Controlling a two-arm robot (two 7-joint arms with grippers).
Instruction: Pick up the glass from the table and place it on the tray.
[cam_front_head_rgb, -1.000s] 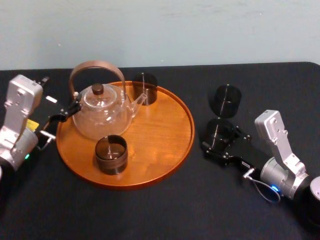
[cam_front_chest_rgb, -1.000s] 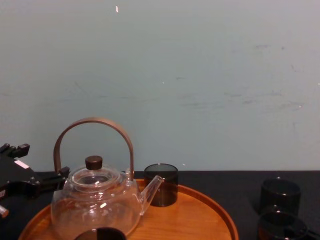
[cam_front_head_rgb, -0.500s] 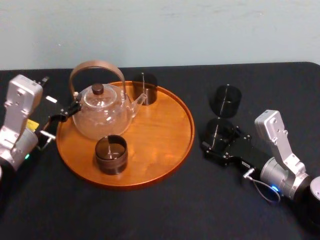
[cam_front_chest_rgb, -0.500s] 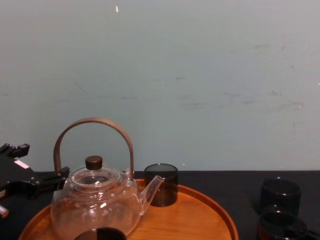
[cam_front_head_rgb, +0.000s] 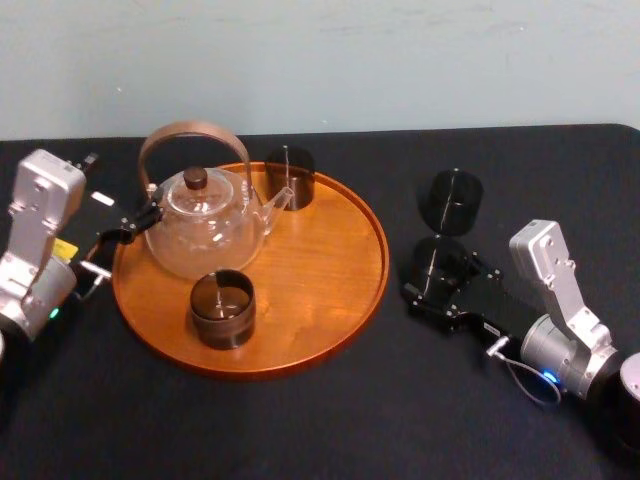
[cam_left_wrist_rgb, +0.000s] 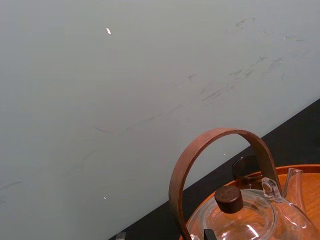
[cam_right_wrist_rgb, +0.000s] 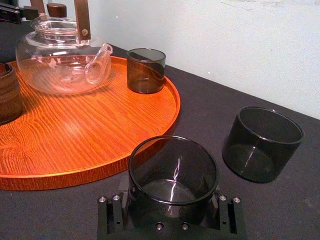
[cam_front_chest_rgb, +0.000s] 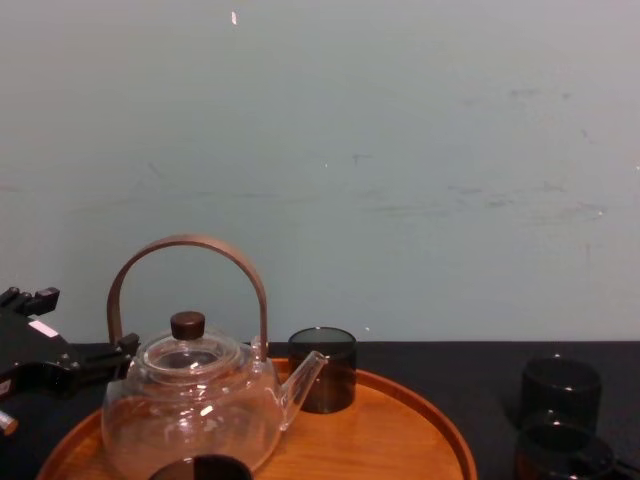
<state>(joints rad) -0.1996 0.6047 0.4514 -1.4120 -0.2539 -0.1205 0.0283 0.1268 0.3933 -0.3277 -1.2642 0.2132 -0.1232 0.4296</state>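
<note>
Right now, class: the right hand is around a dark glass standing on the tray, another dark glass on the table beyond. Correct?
No: the glass in the right hand stands on the table beside the tray, not on it; the right wrist view shows this.

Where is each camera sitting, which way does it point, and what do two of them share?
Head: high up, looking down at the table, tray and teapot; left end effector beside the teapot, right end effector around a glass.
Chest: lower, looking across the tray to the wall; left end effector at left edge.
Left wrist: beside the teapot, facing its handle and the wall.
Right wrist: near table level, facing the tray; its end effector around the glass.
Shared: head and right wrist both see the spare glass.
</note>
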